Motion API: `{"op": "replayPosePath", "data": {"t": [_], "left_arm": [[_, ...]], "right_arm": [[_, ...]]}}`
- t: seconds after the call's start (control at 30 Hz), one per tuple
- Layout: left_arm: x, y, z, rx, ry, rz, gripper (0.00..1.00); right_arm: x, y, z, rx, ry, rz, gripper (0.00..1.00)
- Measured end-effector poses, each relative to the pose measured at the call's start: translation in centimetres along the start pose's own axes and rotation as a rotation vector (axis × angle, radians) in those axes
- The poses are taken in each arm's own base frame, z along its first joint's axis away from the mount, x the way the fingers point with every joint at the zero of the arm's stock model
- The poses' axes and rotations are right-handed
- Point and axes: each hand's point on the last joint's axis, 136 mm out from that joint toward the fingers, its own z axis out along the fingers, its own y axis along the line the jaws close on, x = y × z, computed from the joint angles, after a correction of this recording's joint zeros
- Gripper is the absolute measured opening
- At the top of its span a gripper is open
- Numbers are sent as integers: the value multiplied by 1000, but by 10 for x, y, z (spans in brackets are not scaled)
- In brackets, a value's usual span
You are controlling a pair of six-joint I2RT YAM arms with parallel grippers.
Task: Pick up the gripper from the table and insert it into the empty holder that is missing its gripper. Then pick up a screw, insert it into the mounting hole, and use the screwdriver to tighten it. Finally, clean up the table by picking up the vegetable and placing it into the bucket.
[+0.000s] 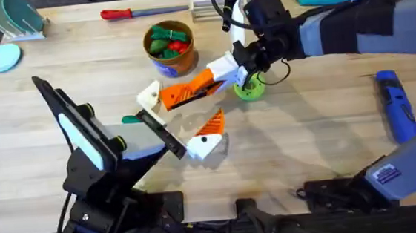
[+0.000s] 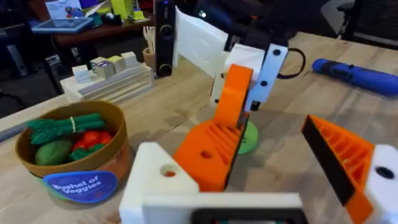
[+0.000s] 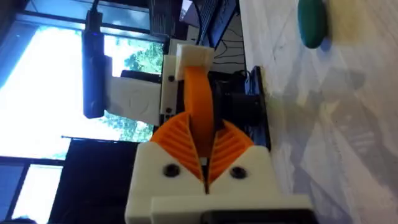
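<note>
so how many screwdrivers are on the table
2: the red-handled screwdriver at the far edge, the blue screwdriver near the right edge. More may be hidden.

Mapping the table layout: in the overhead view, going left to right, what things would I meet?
Light blue plate → red-handled driver → bucket → green disc → blue screwdriver.
</note>
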Motion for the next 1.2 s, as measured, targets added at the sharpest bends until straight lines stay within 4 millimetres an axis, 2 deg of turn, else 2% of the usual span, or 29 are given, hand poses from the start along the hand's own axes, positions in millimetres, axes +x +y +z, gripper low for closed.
{"op": "replayPosePath", "data": {"t": [0.33,0.5,0.73,1.0,1.2], "left_arm": [[-1,-3,0,19,-2,1,993],[-1,-10,0,60,-4,2,993],[-1,-22,-1,131,-5,1,993],[0,-34,-3,198,-2,-3,993],[0,-33,-3,196,-2,-3,993]], "right_arm": [[-2,0,0,0,-2,-35,8],[-5,2,2,0,-1,-60,8],[1,5,15,-9,34,-52,8],[0,4,14,-5,29,-46,8],[-3,5,15,0,27,-67,8]]}}
